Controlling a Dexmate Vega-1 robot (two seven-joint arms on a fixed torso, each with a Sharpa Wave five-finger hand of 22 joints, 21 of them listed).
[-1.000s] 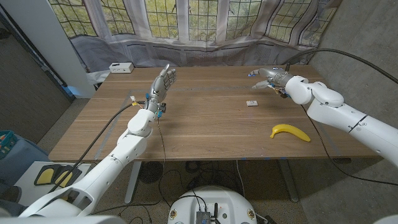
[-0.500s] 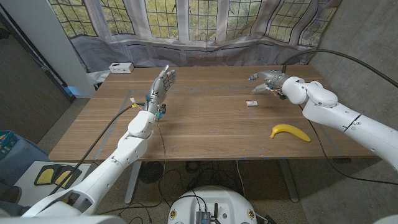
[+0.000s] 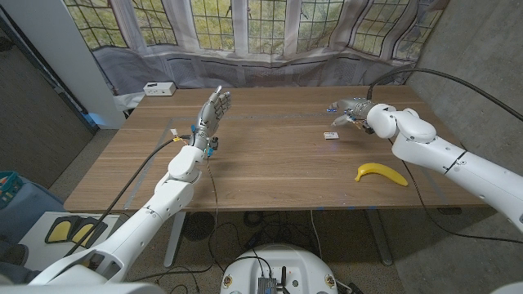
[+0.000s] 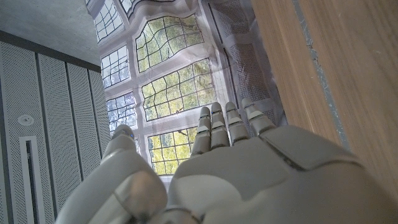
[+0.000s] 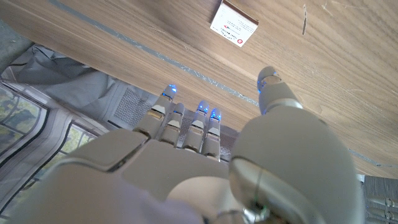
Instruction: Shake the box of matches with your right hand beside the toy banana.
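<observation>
While the right hand (image 3: 346, 109) hovers empty, fingers spread, near the far table (image 3: 270, 175) edge, bare wood separates matchbox (image 3: 331, 135) from banana (image 3: 381, 173); left hand (image 3: 214, 108) released

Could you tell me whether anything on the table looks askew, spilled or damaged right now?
Nothing stands out. The box of matches lies flat and closed on the table, the toy banana lies whole nearer the front edge, and the right hand hovers open beyond the box.
</observation>
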